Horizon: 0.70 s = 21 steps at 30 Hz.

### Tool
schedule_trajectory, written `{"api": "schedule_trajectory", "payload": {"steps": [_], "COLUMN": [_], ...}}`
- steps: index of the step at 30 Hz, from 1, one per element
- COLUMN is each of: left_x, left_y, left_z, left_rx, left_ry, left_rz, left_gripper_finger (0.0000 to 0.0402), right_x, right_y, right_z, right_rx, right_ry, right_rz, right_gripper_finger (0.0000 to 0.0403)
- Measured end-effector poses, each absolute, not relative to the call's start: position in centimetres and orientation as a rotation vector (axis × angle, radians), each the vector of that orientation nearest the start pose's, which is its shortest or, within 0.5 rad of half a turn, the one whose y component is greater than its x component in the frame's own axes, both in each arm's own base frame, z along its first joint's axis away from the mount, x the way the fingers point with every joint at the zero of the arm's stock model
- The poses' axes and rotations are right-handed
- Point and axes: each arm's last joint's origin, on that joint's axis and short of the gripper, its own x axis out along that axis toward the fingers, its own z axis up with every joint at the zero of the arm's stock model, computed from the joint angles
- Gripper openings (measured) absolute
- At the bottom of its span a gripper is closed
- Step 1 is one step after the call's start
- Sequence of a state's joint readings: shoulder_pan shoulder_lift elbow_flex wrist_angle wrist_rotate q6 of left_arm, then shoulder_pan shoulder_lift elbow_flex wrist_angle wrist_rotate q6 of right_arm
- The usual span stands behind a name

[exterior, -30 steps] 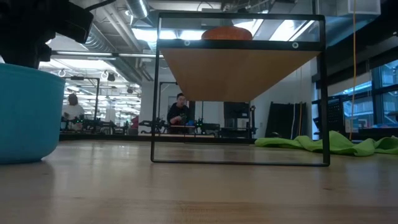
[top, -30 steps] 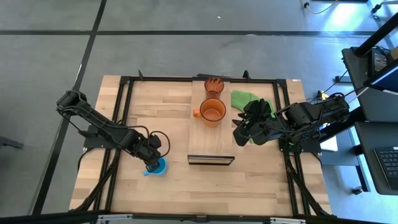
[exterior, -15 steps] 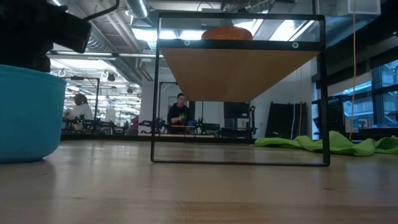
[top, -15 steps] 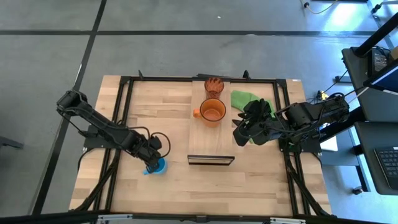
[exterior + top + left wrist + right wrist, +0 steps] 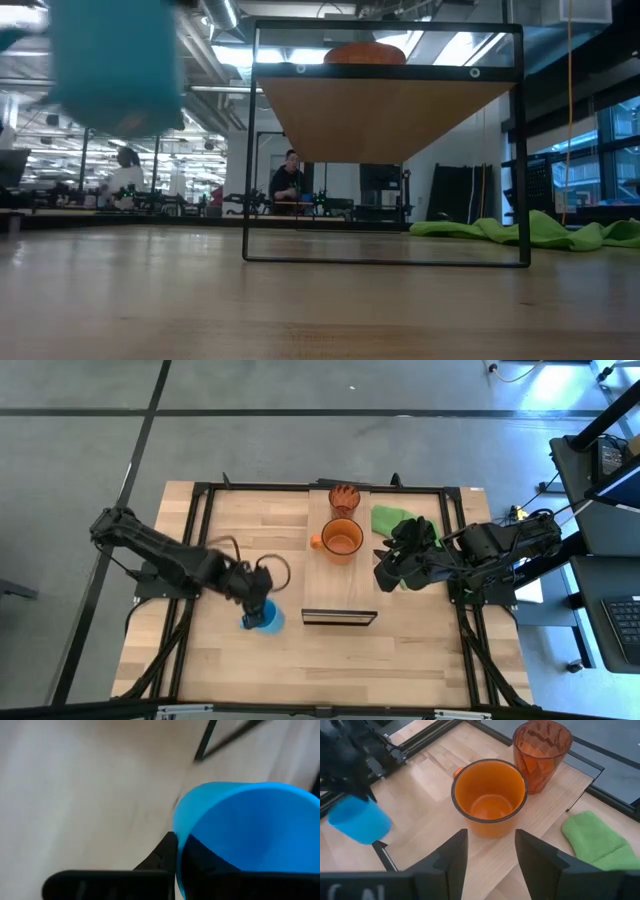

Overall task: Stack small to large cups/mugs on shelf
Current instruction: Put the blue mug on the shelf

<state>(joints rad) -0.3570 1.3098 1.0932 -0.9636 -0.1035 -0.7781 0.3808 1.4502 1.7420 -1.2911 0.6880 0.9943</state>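
Note:
My left gripper [image 5: 257, 598] is shut on the light blue mug [image 5: 263, 619], which hangs in the air left of the shelf's near end; the mug also shows high in the low view [image 5: 115, 65] and in the right wrist view [image 5: 359, 819]. The orange mug [image 5: 342, 540] and the reddish-brown ribbed cup [image 5: 344, 497] stand on their bases on the light-wood shelf [image 5: 340, 585]. My right gripper [image 5: 386, 572] is open and empty by the shelf's right edge, its fingers pointing at the orange mug [image 5: 489, 795]. My left gripper holds the blue mug by its rim wall [image 5: 179, 827], one finger [image 5: 162, 856] outside and the other inside the mug. The fingers come from above, slanting from the table's left. The mug is lifted clear of the table.
A green cloth [image 5: 393, 520] lies on the table right of the shelf, under my right arm. The shelf rests on a black wire frame [image 5: 385, 260]. Black frame rails [image 5: 200, 540] run along the table's left, right and far sides. People sit in the room beyond.
My left gripper has gone up and toward the table's right edge, nearer the shelf's near end, carrying the blue mug. The mug, which stood on the table a second ago, is now lifted clear of it.

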Motion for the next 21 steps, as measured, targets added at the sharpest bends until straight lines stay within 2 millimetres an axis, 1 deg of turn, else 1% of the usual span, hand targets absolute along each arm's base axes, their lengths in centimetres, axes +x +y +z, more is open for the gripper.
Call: {"api": "schedule_trajectory", "payload": {"steps": [6, 9, 11, 13, 17, 21], "left_x": [23.8, 25.1, 26.6, 28.3, 32.1, 35.4], "left_y": [-5.2, -4.1, -3.4, -2.9, -2.3, -1.8], "left_z": [35.8, 38.4, 39.4, 39.9, 39.6, 39.7], "left_rx": [-0.289, -0.215, -0.162, -0.111, 0.000, 0.034], "left_ry": [0.995, 0.941, 0.921, 0.930, 0.978, 0.965], "left_rz": [0.202, 0.178, 0.161, 0.135, 0.074, -0.001], "left_gripper_finger": [0.0002, 0.0002, 0.0002, 0.0002, 0.0001, 0.0001], "right_x": [24.1, 23.9, 23.9, 23.8, 23.8, 23.7], "right_y": [7.6, 7.6, 7.6, 7.6, 7.5, 7.3], "right_z": [41.6, 41.5, 41.5, 41.5, 41.5, 41.5], "right_rx": [0.419, 0.429, 0.433, 0.441, 0.436, 0.445], "right_ry": [0.646, 0.652, 0.655, 0.650, 0.628, 0.580], "right_rz": [-0.671, -0.686, -0.692, -0.702, -0.721, -0.780], "right_gripper_finger": [0.0165, 0.0165, 0.0165, 0.0165, 0.0165, 0.0165]}}
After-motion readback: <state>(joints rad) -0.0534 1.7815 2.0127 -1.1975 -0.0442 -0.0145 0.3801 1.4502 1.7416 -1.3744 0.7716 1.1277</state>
